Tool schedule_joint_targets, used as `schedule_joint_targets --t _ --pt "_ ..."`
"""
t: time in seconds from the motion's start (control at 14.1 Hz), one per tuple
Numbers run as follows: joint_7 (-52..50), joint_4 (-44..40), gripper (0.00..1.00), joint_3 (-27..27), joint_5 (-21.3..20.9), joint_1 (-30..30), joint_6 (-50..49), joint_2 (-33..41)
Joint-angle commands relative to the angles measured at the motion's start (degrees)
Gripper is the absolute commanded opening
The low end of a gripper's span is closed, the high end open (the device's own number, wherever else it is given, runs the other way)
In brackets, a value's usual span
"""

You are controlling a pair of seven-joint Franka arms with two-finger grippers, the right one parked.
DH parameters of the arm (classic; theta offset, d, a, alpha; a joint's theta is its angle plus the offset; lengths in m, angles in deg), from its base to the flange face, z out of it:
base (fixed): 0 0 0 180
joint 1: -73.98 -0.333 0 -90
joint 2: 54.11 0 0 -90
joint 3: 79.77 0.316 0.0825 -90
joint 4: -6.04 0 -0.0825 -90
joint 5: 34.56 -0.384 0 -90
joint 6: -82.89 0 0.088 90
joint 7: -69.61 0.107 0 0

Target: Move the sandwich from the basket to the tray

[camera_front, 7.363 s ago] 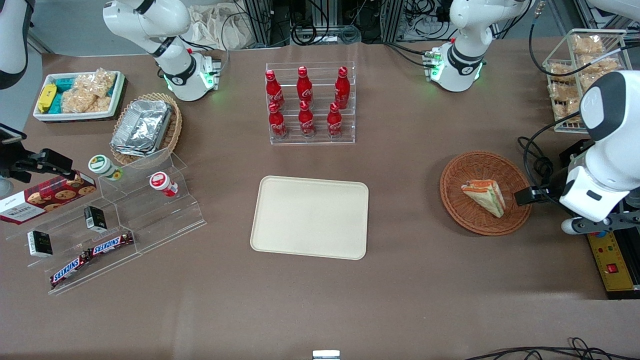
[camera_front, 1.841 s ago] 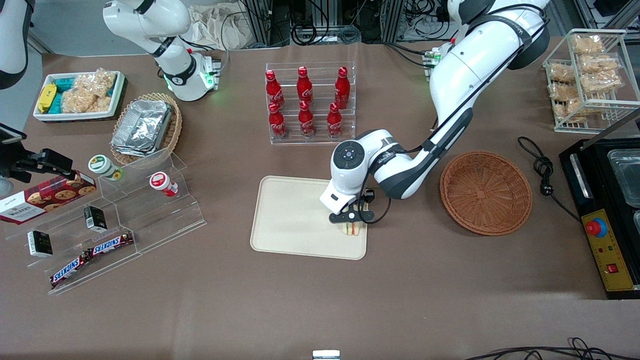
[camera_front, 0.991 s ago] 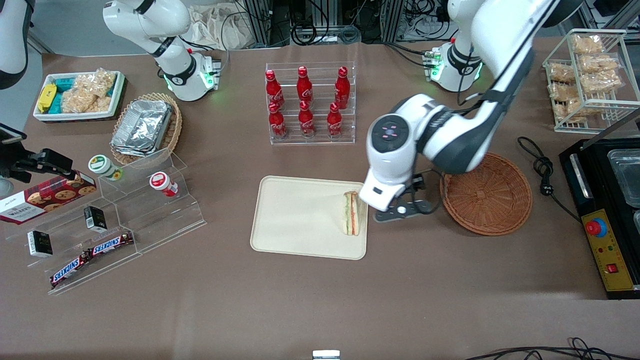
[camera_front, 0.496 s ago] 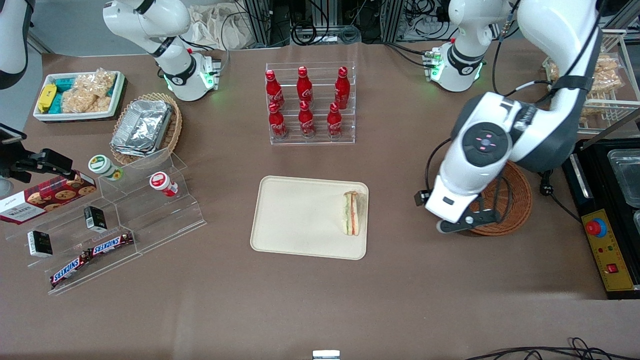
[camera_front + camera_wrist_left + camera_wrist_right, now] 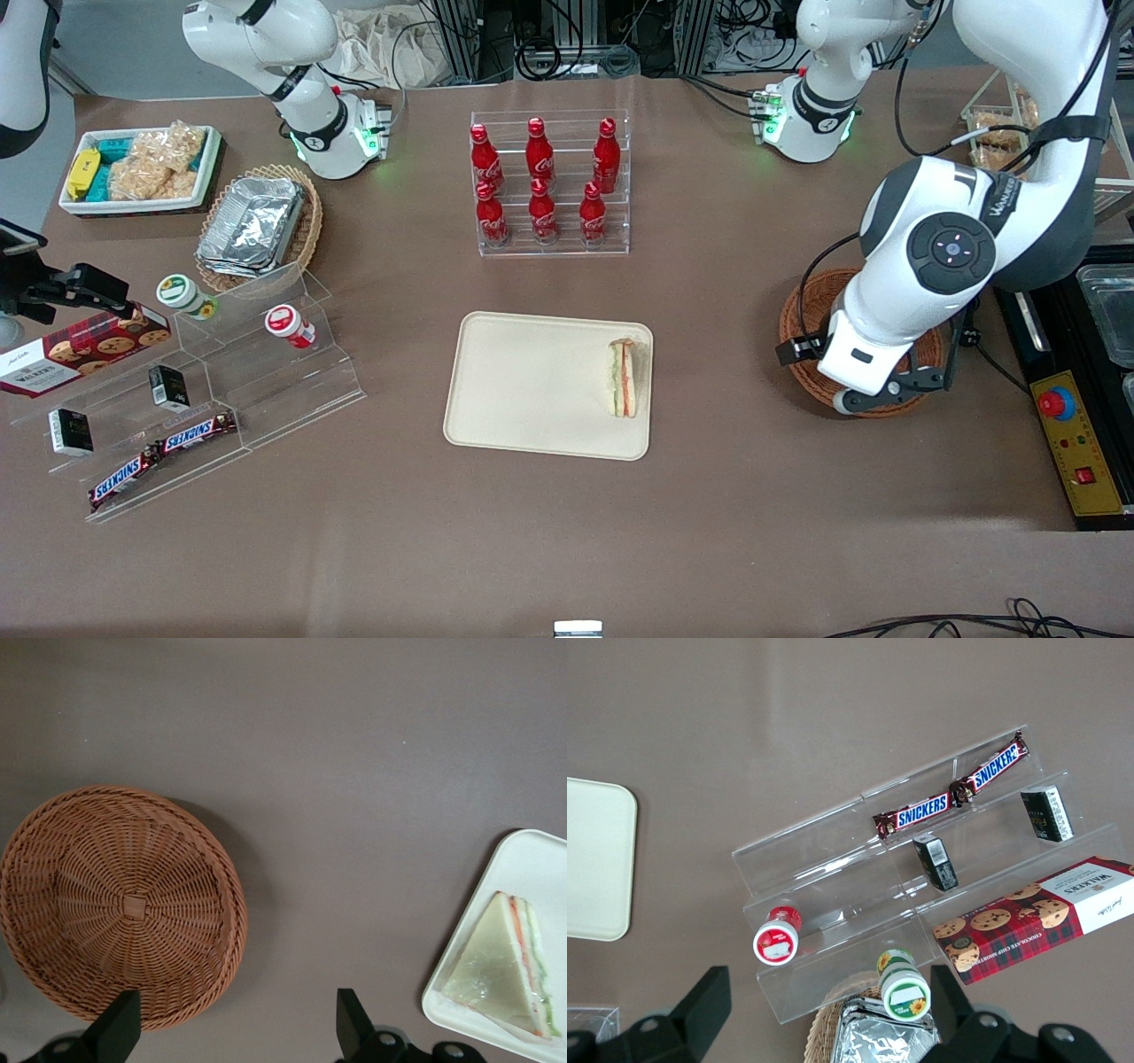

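The sandwich [image 5: 623, 378] stands on edge on the cream tray [image 5: 532, 381], close to the tray's rim at the working arm's end. In the wrist view the wedge of the sandwich [image 5: 500, 966] rests on a corner of the tray [image 5: 542, 866]. The reddish-brown basket [image 5: 795, 312] holds nothing and is partly covered by the arm; its whole woven bowl, the basket [image 5: 124, 904], shows in the wrist view. My gripper [image 5: 890, 394] hangs high over the basket's near rim, apart from the tray. The gripper [image 5: 235, 1014] is open, with only table and basket rim between its fingers.
A clear rack of red bottles [image 5: 549, 186] stands farther from the camera than the tray. A stepped acrylic stand [image 5: 204, 381] with snacks, a tan basket of foil containers [image 5: 257, 226] and a white bin [image 5: 137, 168] lie toward the parked arm's end. A black appliance [image 5: 1059, 403] sits beside the basket.
The gripper has let go of the sandwich on the tray, risen, and swung toward the working arm's end until it hangs over the basket. The sandwich has moved from the basket to the tray.
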Motion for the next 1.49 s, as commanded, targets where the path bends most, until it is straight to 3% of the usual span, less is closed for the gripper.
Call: schedule_joint_targets --t 0.0,0.28,0.57,0.71,1.13,1.42 --pt "0.8 4.9 0.99 -0.7 2.9 -1.3 0.8 7.1" --pt "4.0 10.8 0.99 0.2 5.7 -1.4 1.4 14.4" --pt "15.2 19.9 0.99 1.6 15.4 -7.0 8.4 21.0" --pt "17.9 20.3 0.99 1.6 15.8 -9.2 7.7 21.9" --pt "23.5 8.9 0.98 3.2 15.4 -15.1 -5.3 18.2" --pt "23.5 -1.6 0.99 4.5 10.7 -15.1 -13.2 11.7"
